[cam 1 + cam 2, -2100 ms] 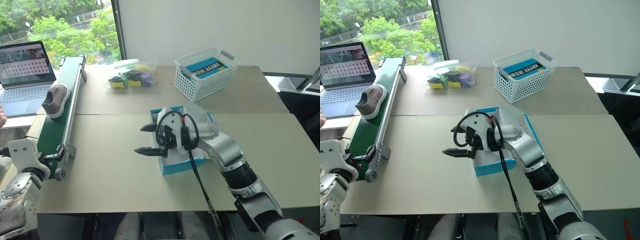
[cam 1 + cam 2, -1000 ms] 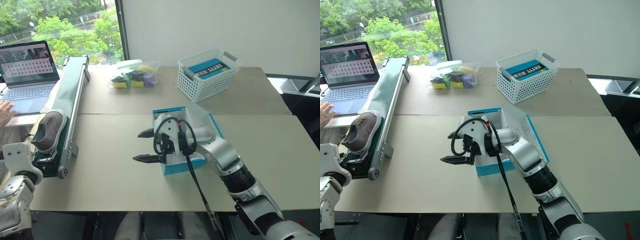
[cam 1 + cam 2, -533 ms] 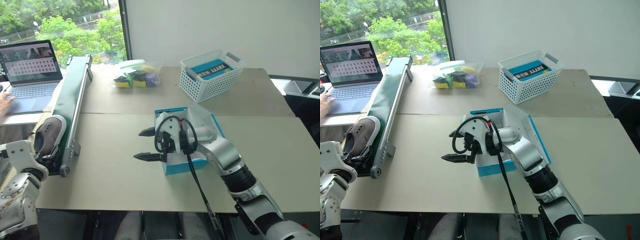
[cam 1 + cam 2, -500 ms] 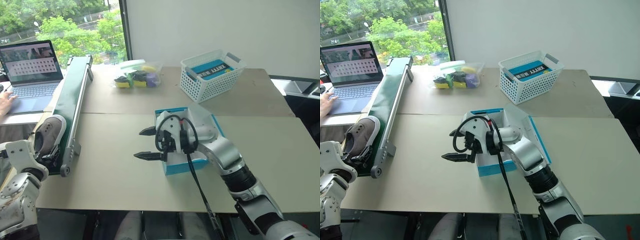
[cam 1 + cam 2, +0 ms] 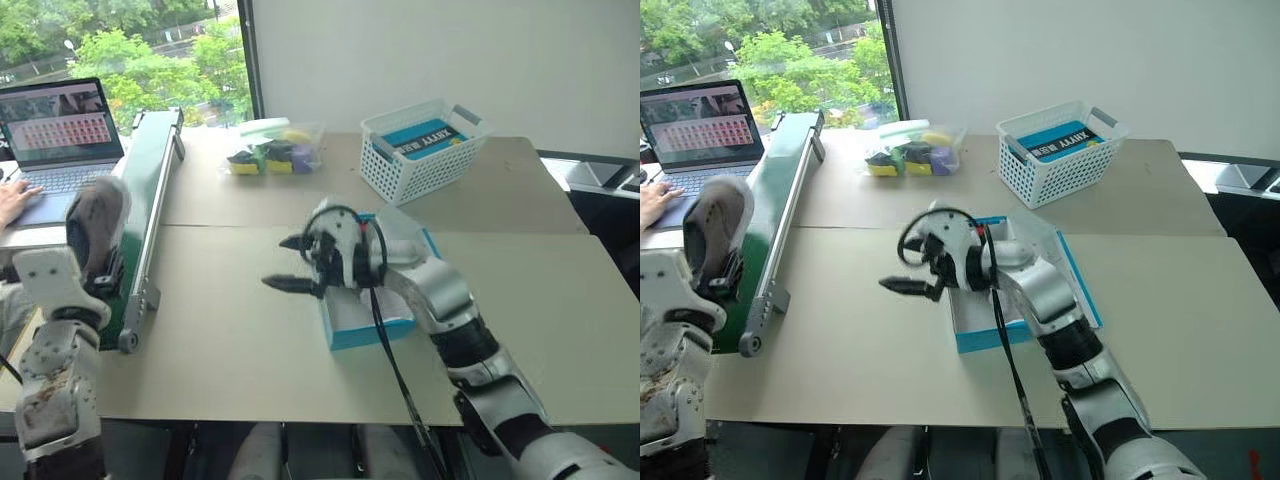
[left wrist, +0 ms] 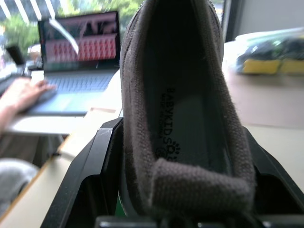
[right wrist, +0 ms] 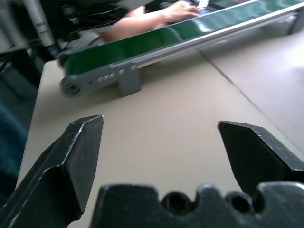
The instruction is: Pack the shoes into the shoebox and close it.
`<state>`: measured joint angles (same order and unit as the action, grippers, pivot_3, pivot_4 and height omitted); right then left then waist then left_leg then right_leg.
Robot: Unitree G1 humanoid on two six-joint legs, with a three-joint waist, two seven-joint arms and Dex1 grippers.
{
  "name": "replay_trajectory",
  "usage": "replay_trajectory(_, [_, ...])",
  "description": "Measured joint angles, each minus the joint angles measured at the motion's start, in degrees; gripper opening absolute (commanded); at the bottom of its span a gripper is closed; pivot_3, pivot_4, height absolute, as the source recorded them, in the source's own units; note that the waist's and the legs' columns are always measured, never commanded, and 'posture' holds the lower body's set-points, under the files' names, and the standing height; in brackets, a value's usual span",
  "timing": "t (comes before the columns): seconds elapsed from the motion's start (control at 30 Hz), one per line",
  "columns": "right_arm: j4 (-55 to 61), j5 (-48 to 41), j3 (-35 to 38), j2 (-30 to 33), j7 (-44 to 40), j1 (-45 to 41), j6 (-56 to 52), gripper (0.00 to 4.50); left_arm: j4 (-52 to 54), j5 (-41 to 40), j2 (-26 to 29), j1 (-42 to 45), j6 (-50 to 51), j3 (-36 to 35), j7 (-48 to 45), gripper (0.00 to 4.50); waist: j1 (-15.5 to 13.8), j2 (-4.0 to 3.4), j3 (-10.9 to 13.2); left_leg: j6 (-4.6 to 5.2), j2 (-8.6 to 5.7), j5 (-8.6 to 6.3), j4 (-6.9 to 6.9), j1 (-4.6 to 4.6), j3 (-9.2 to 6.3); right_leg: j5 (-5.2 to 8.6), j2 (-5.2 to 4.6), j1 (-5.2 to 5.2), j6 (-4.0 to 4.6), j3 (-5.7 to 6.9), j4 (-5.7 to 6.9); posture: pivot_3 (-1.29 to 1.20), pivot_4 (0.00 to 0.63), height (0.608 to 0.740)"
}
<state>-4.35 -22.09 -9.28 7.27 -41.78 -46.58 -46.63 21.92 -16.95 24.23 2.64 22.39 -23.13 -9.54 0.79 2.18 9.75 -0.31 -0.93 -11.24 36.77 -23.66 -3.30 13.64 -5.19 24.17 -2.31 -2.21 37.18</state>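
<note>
The left gripper (image 6: 180, 190) has lifted the shoe (image 5: 93, 228) off the conveyor (image 5: 140, 190).

The right arm covers much of the shoebox (image 5: 1076, 290), so its inside cannot be made out. In the left wrist view the shoe (image 6: 183, 118) hides the left hand's fingertips, and the shoe's toe is cut off by the frame. The bagged items (image 5: 270, 155) look like sponges.

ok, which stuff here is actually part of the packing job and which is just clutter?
Job:
- shoe, clamped in the left gripper
- shoebox, lid open
- right gripper, fingers spread, holding nothing

Lying about:
- conveyor
- white basket
- bag of sponges
- laptop, a person's hand on it
</note>
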Motion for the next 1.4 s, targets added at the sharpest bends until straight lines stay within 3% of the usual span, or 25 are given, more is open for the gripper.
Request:
replay_trajectory(0.2, [-8.1,-14.39,19.66,-9.7,11.38,-6.9,-22.87,4.5,7.67,-4.69,-9.28,0.53,7.23,15.95,-1.28,2.46,0.32,-0.02,0.01,0.04,0.03,-0.03,-0.04,-0.19,0.02,0.0,0.04,0.17,-0.01,0.0,-0.02,0.0,0.15,0.725])
replay_trajectory(0.4, [-8.8,-20.35,29.8,-11.34,17.91,-9.23,-30.49,4.5,10.5,-7.46,-12.53,3.48,12.14,17.43,0.8,2.46,0.79,-0.08,0.02,0.07,0.01,-0.02,0.0,-0.16,0.34,0.0,0.12,0.08,-0.02,0.03,-0.01,0.0,0.15,0.725])
replay_trajectory(0.77, [-8.16,-21.83,30.12,-11.58,22.34,-8.64,-31.01,4.5,10.59,-9.37,-12.1,6.33,14.77,16.36,0.28,2.46,1.65,-0.08,0.02,0.07,0.0,-0.01,0.01,-0.17,0.38,0.01,0.16,0.05,-0.04,0.02,-0.01,0.0,0.15,0.725])
replay_trajectory(1.1, [-10.57,-21.63,28.12,-8.9,22.53,-7.33,-28.96,4.5,10.88,-10.52,-5.17,5.6,14.18,9.31,-3.61,2.46,1.73,-0.09,0.03,0.07,0.03,-0.01,0.02,-0.17,0.38,0.01,0.21,0.04,-0.04,0.01,-0.04,0.0,0.15,0.725])
replay_trajectory(1.4, [-12.67,-22.67,29.48,-10.12,23.31,-9.2,-28.71,4.5,11.09,-11.46,-8.82,6.08,14.25,14.74,-2.81,2.46,1.59,-0.09,0.03,0.07,0.04,-0.01,0.02,-0.17,0.37,0.01,0.21,0.04,-0.05,0.02,-0.03,0.0,0.15,0.725])
